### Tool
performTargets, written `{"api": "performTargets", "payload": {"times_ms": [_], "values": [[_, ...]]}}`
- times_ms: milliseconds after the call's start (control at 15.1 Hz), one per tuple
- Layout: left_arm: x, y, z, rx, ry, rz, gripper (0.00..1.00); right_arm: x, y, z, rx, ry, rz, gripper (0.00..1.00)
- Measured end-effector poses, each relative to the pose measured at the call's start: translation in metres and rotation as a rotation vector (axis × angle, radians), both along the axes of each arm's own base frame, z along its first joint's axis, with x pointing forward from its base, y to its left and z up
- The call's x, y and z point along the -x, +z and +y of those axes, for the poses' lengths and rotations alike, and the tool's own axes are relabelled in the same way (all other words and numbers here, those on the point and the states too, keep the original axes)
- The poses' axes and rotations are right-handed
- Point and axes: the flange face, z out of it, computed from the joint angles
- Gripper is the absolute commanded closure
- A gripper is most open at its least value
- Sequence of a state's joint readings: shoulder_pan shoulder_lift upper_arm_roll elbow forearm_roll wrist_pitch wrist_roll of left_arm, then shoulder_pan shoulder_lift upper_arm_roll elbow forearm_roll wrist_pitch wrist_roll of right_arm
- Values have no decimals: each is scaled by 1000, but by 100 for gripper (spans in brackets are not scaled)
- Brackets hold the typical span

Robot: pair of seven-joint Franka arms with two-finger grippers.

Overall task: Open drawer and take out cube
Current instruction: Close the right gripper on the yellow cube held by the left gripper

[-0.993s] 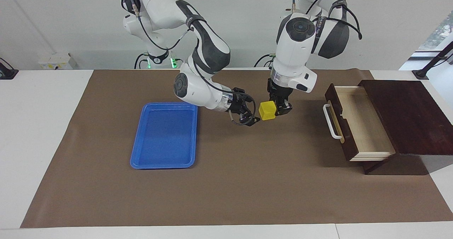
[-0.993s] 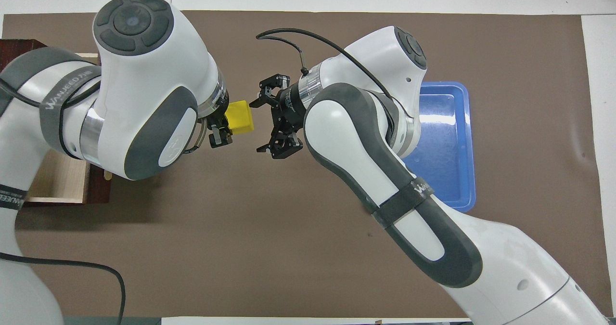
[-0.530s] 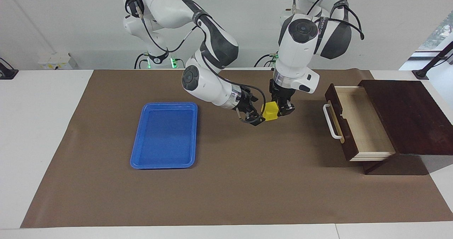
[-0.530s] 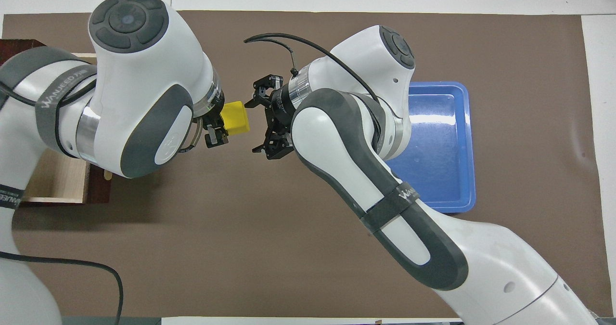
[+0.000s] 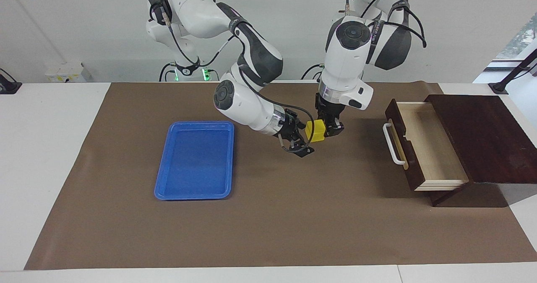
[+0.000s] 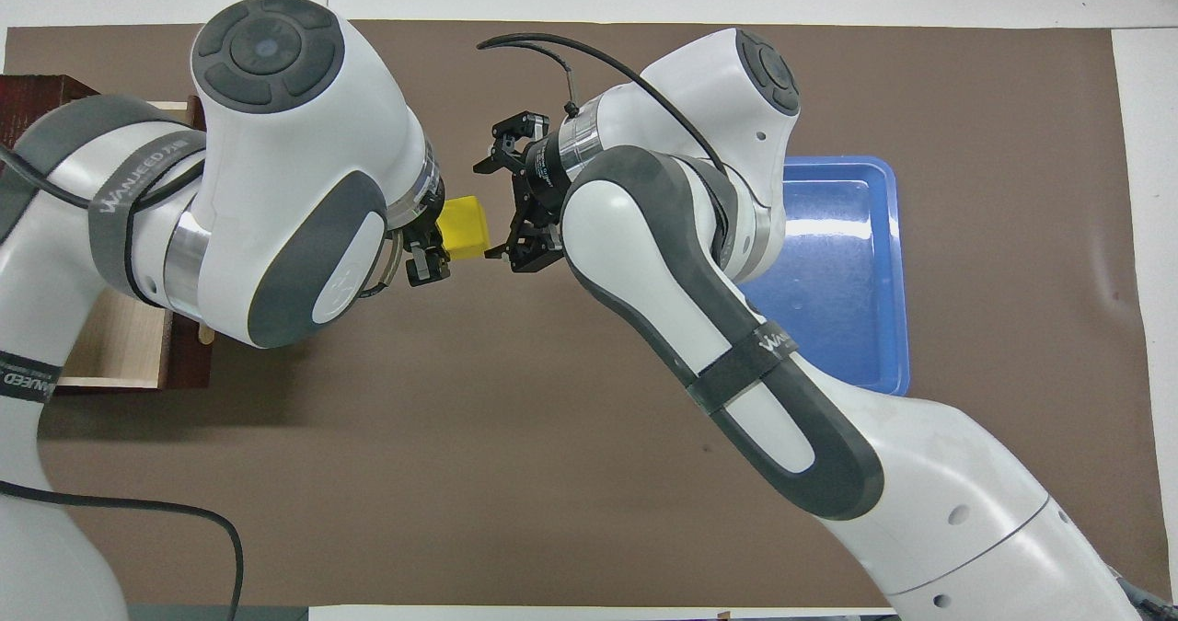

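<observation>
Glossy blue plastic tray (image 5: 194, 161), matt brown table cover (image 5: 277, 228) with paper-like creases, drawer (image 5: 419, 144) dark polished wood outside, pale raw wood inside, smooth white handle (image 5: 392, 144), cube (image 5: 315, 131) matt yellow, arms in glossy white shells.

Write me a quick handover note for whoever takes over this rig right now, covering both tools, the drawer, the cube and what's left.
Left tool: shut on the cube, up in the air over the brown mat.
Right tool: open, right beside the cube, fingers spread around it, not yet closed.
Drawer: pulled open at the left arm's end of the table; inside looks empty.
Blue tray: on the mat toward the right arm's end, nothing in it.
Done: drawer opened, cube lifted out.
Left: probably finish the handover to the right tool, then set the cube down.
</observation>
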State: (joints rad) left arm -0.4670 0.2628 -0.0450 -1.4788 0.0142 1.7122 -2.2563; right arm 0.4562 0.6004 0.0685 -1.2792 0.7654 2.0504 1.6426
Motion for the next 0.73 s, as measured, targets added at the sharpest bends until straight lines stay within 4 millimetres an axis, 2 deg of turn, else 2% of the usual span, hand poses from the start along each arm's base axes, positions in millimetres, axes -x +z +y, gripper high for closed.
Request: {"api": "performTargets", "payload": {"times_ms": [596,662,728], "values": [[3,0,-5,1,-10,0,100,10,8,14,1,45,43,0],[3,0,-6,1,-10,0,100,10,7,14,3,45,42,8],[3,0,-6,1,-10,0,100,10,7,14,5,46,41,51]]}}
